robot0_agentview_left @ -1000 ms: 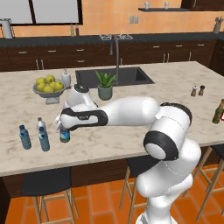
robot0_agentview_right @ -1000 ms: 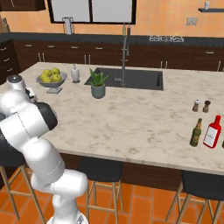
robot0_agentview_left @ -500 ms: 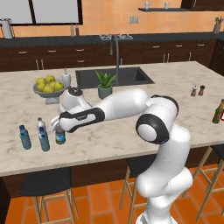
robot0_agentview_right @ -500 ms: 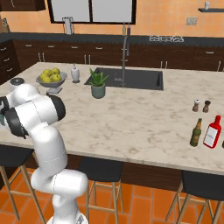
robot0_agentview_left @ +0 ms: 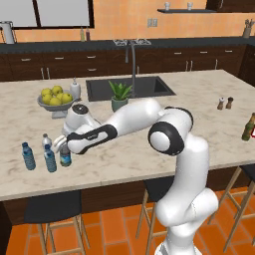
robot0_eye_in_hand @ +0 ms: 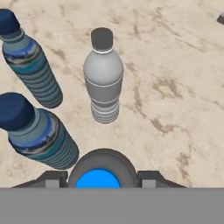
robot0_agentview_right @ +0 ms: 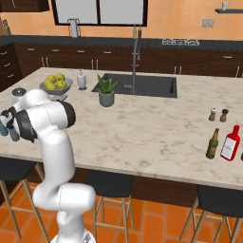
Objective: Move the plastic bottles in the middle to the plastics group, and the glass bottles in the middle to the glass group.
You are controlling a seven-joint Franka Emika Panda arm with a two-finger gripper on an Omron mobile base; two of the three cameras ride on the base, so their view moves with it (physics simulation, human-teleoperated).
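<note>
Left base view shows the white arm stretched low to the left end of the marble island counter [robot0_agentview_left: 149, 159], its gripper [robot0_agentview_left: 63, 148] closed around a small blue-capped plastic bottle [robot0_agentview_left: 65, 156] held upright just beside the plastics group, two blue-labelled bottles [robot0_agentview_left: 28, 156] and a whitish grey-capped one [robot0_agentview_left: 46, 140], evidently so it can be set among its kind. Right base view has the olive-green glass bottle [robot0_agentview_right: 212, 144] standing next to a red bottle [robot0_agentview_right: 230, 143] at the far right, well apart from the plastics. Hand view looks straight down on the held bottle's blue cap [robot0_eye_in_hand: 98, 178], the two dark fingers [robot0_eye_in_hand: 53, 179] pinching it from either side, close to the whitish bottle [robot0_eye_in_hand: 103, 78].
</note>
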